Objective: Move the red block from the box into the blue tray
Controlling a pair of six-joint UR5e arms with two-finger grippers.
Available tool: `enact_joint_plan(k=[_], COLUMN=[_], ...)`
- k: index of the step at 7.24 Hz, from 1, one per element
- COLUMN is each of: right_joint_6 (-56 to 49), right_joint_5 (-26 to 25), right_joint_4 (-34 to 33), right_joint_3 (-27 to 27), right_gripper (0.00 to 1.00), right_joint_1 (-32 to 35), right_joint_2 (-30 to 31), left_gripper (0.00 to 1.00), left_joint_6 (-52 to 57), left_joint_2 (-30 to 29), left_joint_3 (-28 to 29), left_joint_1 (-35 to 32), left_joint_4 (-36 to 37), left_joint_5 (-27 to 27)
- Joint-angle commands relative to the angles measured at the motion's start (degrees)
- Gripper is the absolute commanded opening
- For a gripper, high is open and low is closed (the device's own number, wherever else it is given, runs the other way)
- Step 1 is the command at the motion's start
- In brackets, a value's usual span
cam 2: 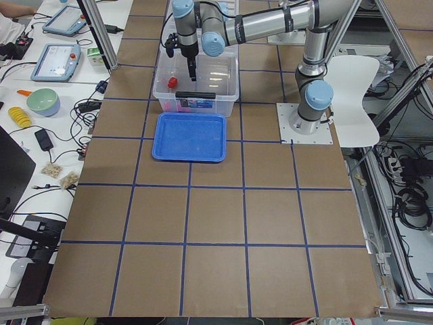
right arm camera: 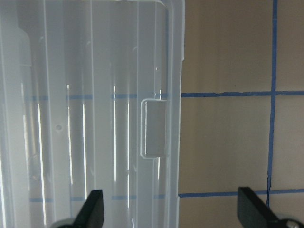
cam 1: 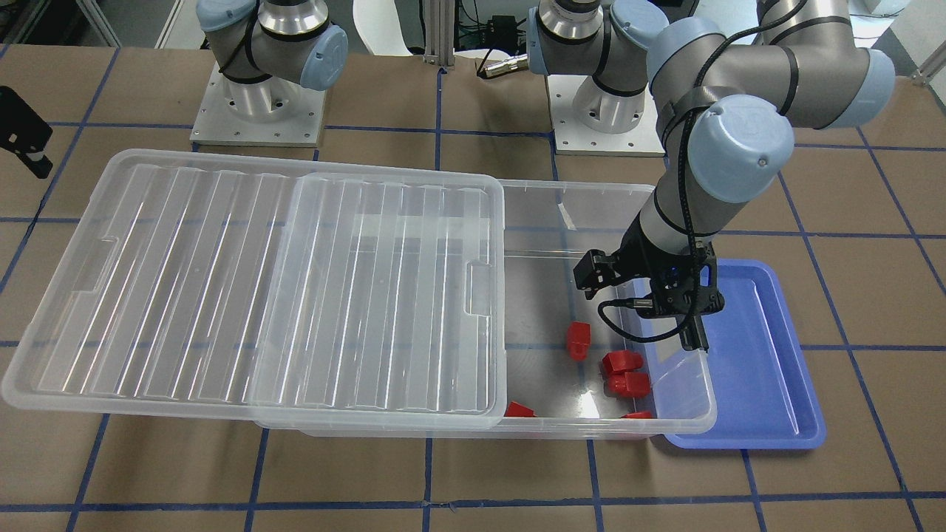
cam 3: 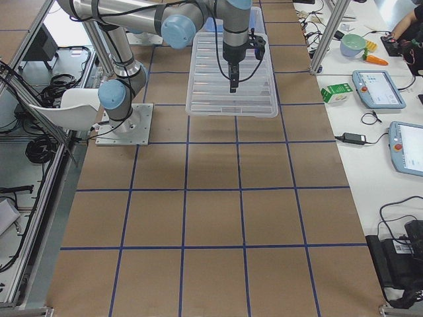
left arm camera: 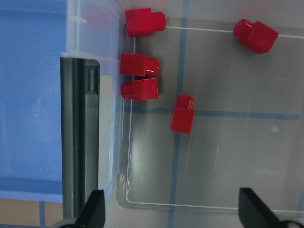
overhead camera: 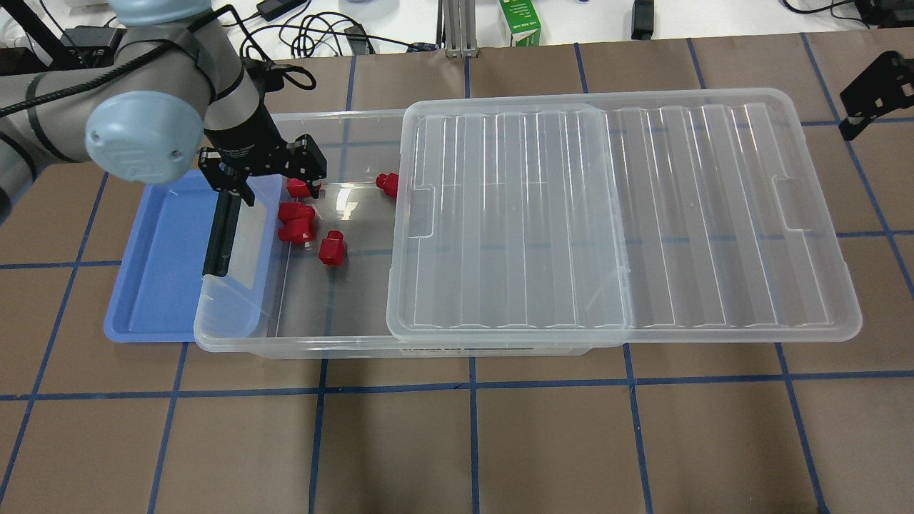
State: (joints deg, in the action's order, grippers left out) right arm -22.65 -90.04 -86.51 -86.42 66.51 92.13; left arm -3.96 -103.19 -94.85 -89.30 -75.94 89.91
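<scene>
The clear box (overhead camera: 300,348) lies across the table with its left end uncovered. Several red blocks lie on its floor there; the nearest ones (left arm camera: 138,64) (overhead camera: 296,212) sit against the end wall. A black latch bar (left arm camera: 78,133) runs along that end. The blue tray (overhead camera: 161,264) lies empty just outside that end, partly under the box rim. My left gripper (left arm camera: 173,211) (overhead camera: 270,180) hovers above the blocks, open and empty. My right gripper (right arm camera: 173,211) is open and empty above the lid's outer edge.
The ribbed clear lid (overhead camera: 621,214) is slid sideways, covers most of the box and overhangs it on the robot's right. A green carton (overhead camera: 520,21) and cables lie at the far table edge. Both arm bases (cam 1: 259,111) stand behind the box.
</scene>
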Motion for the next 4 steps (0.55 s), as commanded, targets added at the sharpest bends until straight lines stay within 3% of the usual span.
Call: enact_joint_plan(k=[1,2,3,4], right_joint_6=[3.5,9.4,17.6,22.8], right_joint_5=[2.0,1.7,1.7,1.5], right_joint_4=[2.9,2.8,2.4,2.0], right_joint_3=[1.5,1.4,1.3,1.0], right_gripper=[1.00,1.00,1.00,1.00], right_joint_1=[3.3,7.6,12.4,17.5], right_joint_2=[1.4,1.1,0.9,0.9], left_gripper=[1.00,1.00,0.87,0.85], left_joint_6=[-0.2,-0.1,0.2,0.1], left_joint_2=[-3.7,-5.2,-6.4,-7.5], left_joint_3=[-0.1,-0.2,-0.2,-0.3], left_joint_1=[-0.9,-0.9,-0.9,-0.9], left_joint_4=[1.9,2.2,2.2,2.4], left_joint_5=[0.0,0.1,0.1,0.1])
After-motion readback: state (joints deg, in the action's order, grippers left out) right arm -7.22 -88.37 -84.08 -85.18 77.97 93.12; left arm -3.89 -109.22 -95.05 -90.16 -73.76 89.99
